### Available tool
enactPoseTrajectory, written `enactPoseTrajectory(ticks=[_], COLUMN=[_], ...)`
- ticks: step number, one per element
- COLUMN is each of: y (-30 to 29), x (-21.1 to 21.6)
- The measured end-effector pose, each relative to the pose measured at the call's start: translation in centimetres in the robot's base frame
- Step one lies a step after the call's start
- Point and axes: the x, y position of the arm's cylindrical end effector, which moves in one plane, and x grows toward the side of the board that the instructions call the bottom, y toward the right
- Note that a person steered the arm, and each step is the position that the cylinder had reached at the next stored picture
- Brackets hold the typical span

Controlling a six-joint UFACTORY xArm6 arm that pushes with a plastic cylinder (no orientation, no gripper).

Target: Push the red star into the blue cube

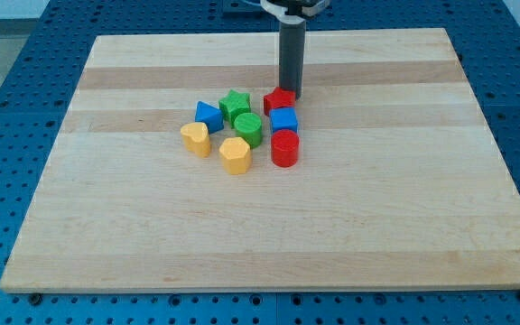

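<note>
The red star (pixel 277 99) lies near the middle of the board, touching the top of the blue cube (pixel 283 119) just below it. My tip (pixel 293 94) stands at the red star's upper right edge, touching it. The rod rises straight up from there to the view's top.
A red cylinder (pixel 284 149) sits right below the blue cube. To the left are a green star (pixel 235 106), a green cylinder (pixel 248 130), a blue triangular block (pixel 208 116), a yellow heart (pixel 196 138) and a yellow hexagon (pixel 236 154). The wooden board (pixel 106 226) lies on a blue perforated table.
</note>
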Motion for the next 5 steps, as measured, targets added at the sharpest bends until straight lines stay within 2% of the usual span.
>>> enactPoseTrajectory(ticks=[3,5], y=[-1.8,0.5], x=[0.0,-3.1])
